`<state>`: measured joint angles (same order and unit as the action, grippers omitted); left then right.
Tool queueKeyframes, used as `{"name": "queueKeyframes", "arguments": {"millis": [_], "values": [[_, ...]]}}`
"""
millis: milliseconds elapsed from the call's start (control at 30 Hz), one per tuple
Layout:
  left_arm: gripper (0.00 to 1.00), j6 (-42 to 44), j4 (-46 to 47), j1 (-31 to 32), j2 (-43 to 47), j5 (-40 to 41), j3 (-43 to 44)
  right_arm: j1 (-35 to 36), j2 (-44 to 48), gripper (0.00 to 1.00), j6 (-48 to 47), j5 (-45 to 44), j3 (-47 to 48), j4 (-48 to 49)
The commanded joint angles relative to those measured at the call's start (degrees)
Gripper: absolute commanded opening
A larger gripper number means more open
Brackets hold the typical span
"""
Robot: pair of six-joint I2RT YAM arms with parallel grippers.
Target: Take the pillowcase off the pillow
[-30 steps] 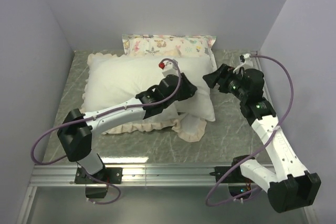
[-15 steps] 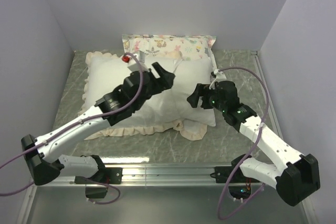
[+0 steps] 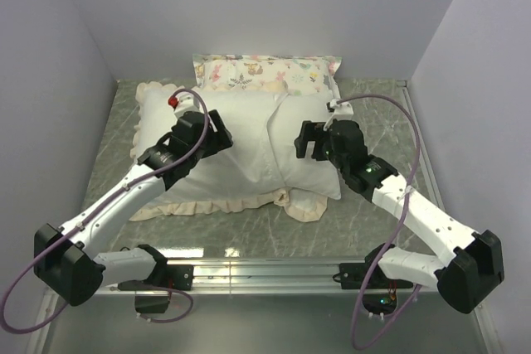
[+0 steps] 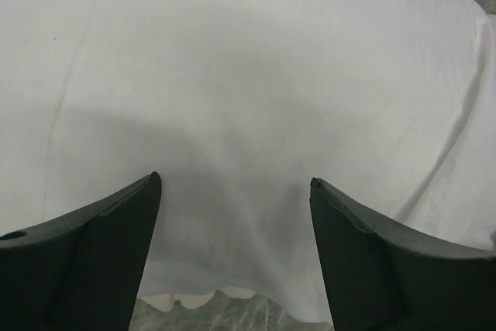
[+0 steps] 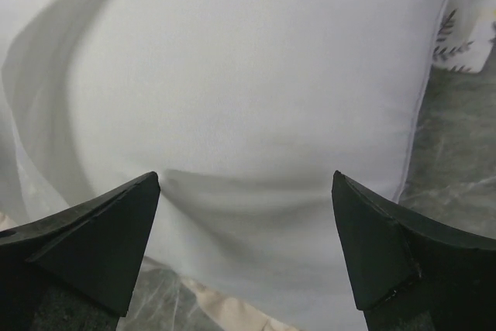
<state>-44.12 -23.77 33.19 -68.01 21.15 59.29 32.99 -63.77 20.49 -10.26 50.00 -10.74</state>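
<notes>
- Both jaws are spread wide with nothing gripped. The left gripper [image 4: 234,184] and right gripper [image 5: 246,180] each hover just over white fabric.
- The pillow [image 3: 249,151] lies mid-table [image 3: 373,205], long side running left-right.
- The pillowcase [image 3: 151,95] shows as cream frill along the pillow's left and near edges, plus a bunched wad under the near right corner.
- A fold line [image 3: 278,134] runs front-to-back, right of centre. Right of it looks like bare pillow. Can't tell whether the white left of it is case or pillow.
- Step in hand, my read: get a pinch on each side, right on the exposed pillow end and left on case fabric, then pull them apart.
- To do it well, press down so cloth bulges between the fingers before closing.
- Left should take one layer only, at the frill or the fold edge, not the stuffing beneath.
- Right needs a deep bite near the pillow's end seam.
- Pull low along the long axis so the case slides off rather than lifting everything.
- Room: the left wall [image 3: 50,80] is close beside the frill, so there's little travel that way.
- The right wall [image 3: 485,80] leaves a strip of bare marble.
- The print pillow [image 3: 265,70] sits right at the far edge. Can't tell if it's touching.
- The most open marble is on the near side, toward the rail [image 3: 265,271].
</notes>
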Motion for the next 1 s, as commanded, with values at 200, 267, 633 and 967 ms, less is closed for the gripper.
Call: {"name": "queueKeyframes", "arguments": {"millis": [200, 267, 633, 967], "values": [[0.81, 3.25, 1.53, -3.92, -3.0, -5.94, -0.14, 0.49, -14.62, 1.0, -2.92, 1.46, 7.66, 3.0], [0.8, 3.42, 1.97, -4.36, -3.53, -6.55, -0.57, 0.32, -17.43, 1.0, -2.13, 3.05, 7.13, 4.93], [0.0, 5.62, -1.98, -9.98, -6.0, -3.31, 4.69, -0.65, -18.76, 0.0, -0.89, -2.04, 16.61, -6.12], [0.0, 7.38, -5.76, -20.7, -1.96, 2.76, 10.41, -8.81, -9.37, 0.0, -1.68, -0.91, 20.58, -13.33]]}}
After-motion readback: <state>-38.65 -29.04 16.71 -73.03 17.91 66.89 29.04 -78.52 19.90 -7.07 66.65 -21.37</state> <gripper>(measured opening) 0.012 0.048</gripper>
